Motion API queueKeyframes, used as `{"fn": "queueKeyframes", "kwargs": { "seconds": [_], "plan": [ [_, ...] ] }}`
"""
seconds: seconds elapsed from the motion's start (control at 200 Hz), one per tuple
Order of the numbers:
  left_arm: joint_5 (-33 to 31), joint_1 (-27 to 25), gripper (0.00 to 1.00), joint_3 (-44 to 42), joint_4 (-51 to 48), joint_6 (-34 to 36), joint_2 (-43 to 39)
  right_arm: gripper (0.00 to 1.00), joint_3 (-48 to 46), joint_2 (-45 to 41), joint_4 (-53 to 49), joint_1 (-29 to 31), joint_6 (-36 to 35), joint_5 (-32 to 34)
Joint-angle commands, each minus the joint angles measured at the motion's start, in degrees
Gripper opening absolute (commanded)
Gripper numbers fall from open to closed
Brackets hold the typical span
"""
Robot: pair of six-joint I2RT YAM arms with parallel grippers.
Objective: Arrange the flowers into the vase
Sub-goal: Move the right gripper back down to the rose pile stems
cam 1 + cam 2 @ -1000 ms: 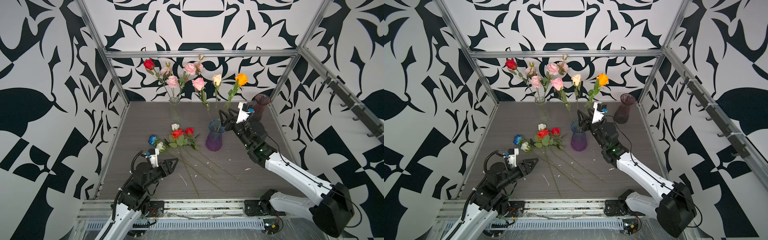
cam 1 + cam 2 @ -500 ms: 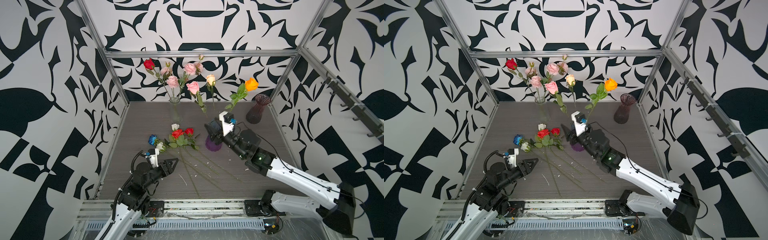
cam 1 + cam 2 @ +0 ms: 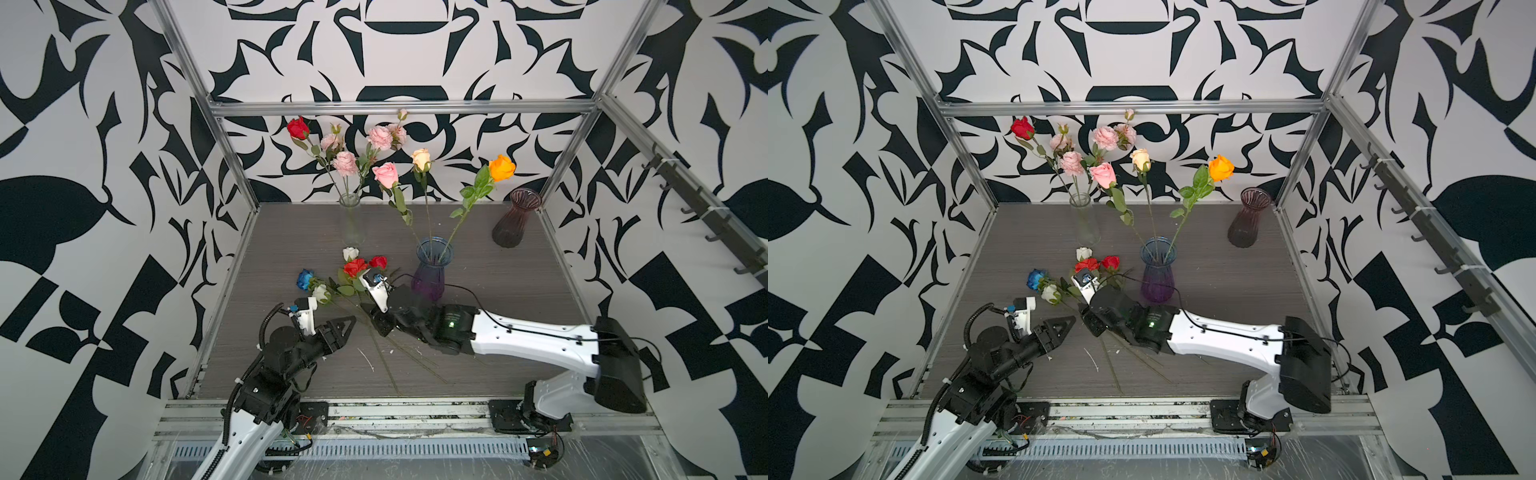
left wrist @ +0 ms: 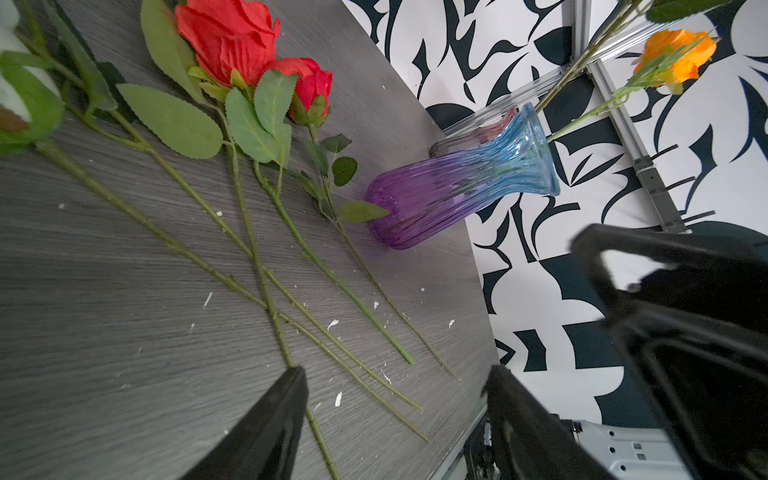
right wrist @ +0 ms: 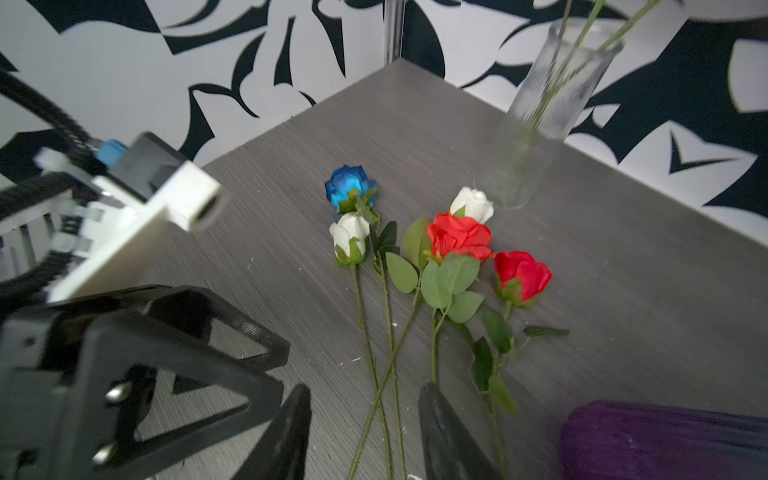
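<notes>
Loose flowers lie on the grey table: a blue rose [image 3: 305,279], two white roses [image 5: 349,232] and two red roses [image 3: 355,266], stems pointing toward the front. The blue-and-purple vase [image 3: 432,270] holds a pink rose [image 3: 385,174], a peach rose [image 3: 421,158] and an orange rose [image 3: 501,167]. My right gripper [image 5: 363,390] hangs over the loose stems, open, with nothing between its jaws. My left gripper [image 4: 395,370] hovers open beside it, holding nothing.
A clear glass vase [image 3: 351,224] at the back holds pink ruffled blooms and a red rose [image 3: 298,127]. An empty dark maroon vase [image 3: 513,220] stands at the back right. The two grippers sit close together. Patterned walls and metal frame posts enclose the table.
My right arm swung from the blue-and-purple vase's rim down and left to the loose stems, leaving the orange rose in the vase, and its jaws narrowed. The left arm stayed still.
</notes>
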Motion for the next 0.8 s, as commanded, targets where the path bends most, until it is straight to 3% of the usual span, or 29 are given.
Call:
{"fn": "queueKeyframes", "kwargs": {
  "seconds": [0.0, 0.075, 0.265, 0.47, 0.795],
  "plan": [
    [-0.44, 0.22, 0.73, -1.13, -1.33, -0.43, -1.46, 0.42, 5.24, 4.4, -7.32, -3.27, 10.55, -9.06],
    [-0.46, 0.22, 0.73, -1.13, -1.66, -0.37, -1.85, 0.38, 6.42, 8.07, -7.8, -5.56, 13.39, -15.13],
    [-0.79, 0.22, 0.73, -1.3, -2.41, -0.39, -3.58, 0.39, 11.95, 16.65, -12.35, -6.51, 14.31, -19.2],
    [-0.6, 0.31, 0.73, -1.17, -2.37, -0.09, -3.15, 0.37, 19.64, 24.91, -19.59, -6.47, 15.41, -18.58],
    [-0.84, 0.31, 0.73, -1.23, -1.8, -0.14, -2.39, 0.34, 24.8, 30.21, -23.51, -6.48, 15.1, -17.88]
  ]
}}
